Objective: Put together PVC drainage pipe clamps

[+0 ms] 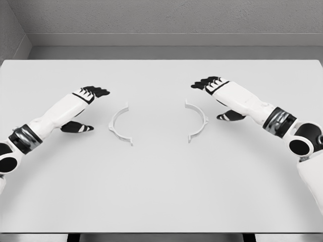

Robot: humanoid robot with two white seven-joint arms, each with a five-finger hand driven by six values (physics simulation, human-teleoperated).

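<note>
Two white half-ring clamp pieces lie flat on the white table [161,191], their open sides facing each other across a gap. The left clamp half [119,124] curves like an opening bracket; the right clamp half [198,121] mirrors it. My left hand [90,107] hovers just left of the left half, black fingers spread, thumb lower down, holding nothing. My right hand [214,97] hangs just right of and behind the right half, fingers likewise spread and empty. Neither hand touches a clamp piece.
The table's far edge stops short of a grey wall [161,20] at the back. Its front edge runs along the bottom of the head view. Nothing else lies on the surface.
</note>
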